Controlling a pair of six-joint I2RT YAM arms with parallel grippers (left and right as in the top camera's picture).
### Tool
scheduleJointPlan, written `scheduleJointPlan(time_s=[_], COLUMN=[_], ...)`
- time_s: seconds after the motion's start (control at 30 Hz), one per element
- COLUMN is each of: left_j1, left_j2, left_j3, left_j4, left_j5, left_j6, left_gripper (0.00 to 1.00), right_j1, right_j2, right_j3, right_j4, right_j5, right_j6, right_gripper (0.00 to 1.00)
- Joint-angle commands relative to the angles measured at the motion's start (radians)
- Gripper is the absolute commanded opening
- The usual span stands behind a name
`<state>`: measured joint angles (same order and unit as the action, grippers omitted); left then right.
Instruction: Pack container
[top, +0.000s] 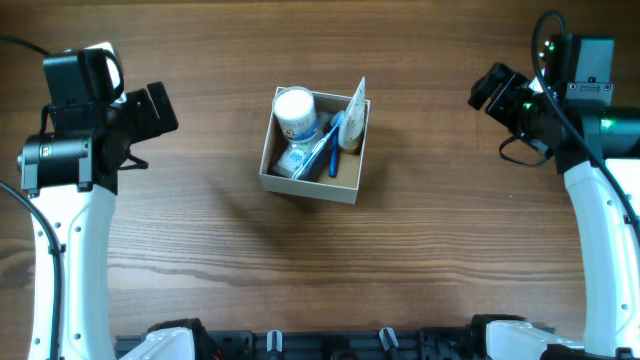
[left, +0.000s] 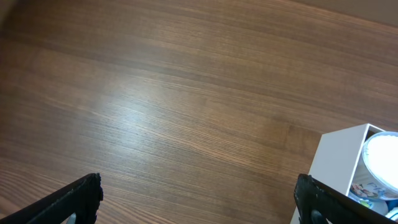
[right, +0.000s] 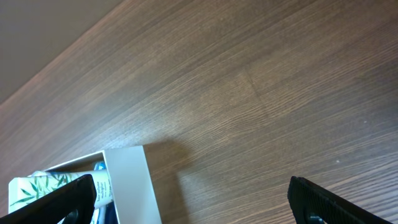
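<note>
The container (top: 309, 185), a square white cardboard box with a tan inside, sits at the table's centre. It holds a round white-lidded jar (top: 295, 108), a blue toothbrush (top: 322, 152), a white tube and a leaf-printed packet (top: 356, 112) leaning on its right wall. My left gripper (left: 198, 199) is open and empty, far left of the box; the box corner (left: 336, 162) shows at the right of its view. My right gripper (right: 193, 199) is open and empty, far right of the box; the box wall (right: 130, 183) shows at lower left.
The wooden table (top: 200, 230) carries nothing else in view. Both arms stand raised at the table's left and right sides, and a black rail (top: 330, 345) runs along the front edge.
</note>
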<state>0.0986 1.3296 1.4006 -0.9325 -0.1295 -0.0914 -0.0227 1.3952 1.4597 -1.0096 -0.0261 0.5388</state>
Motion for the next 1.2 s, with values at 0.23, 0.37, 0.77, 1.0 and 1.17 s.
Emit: scheduleJointPlan(time_s=[0.23, 0.37, 0.77, 1.0, 1.17], left_j1=[0.005, 0.005, 0.005, 0.005, 0.005], left_j2=[0.002, 0.002, 0.002, 0.002, 0.002], left_j3=[0.006, 0.006, 0.006, 0.006, 0.006], left_j4=[-0.001, -0.001, -0.001, -0.001, -0.001], left_j5=[0.013, 0.013, 0.013, 0.013, 0.013], left_j6=[-0.006, -0.006, -0.006, -0.006, -0.006], left_gripper=[1.0, 1.0, 1.0, 1.0, 1.0], right_j1=[-0.001, 0.0, -0.001, -0.001, -0.001], right_j2=[-0.017, -0.155, -0.748, -1.046, -1.209], right_j3=[0.013, 0.005, -0.555, -0.94, -1.077], right_j4=[0.002, -0.065, 0.151, 0.28, 0.293], right_j5=[-0.009, 0.117, 0.13, 0.024, 0.024], right_j6=[0.013, -0.135, -0.46, -0.456, -0.457], right_gripper=[1.0, 1.0, 1.0, 1.0, 1.0])
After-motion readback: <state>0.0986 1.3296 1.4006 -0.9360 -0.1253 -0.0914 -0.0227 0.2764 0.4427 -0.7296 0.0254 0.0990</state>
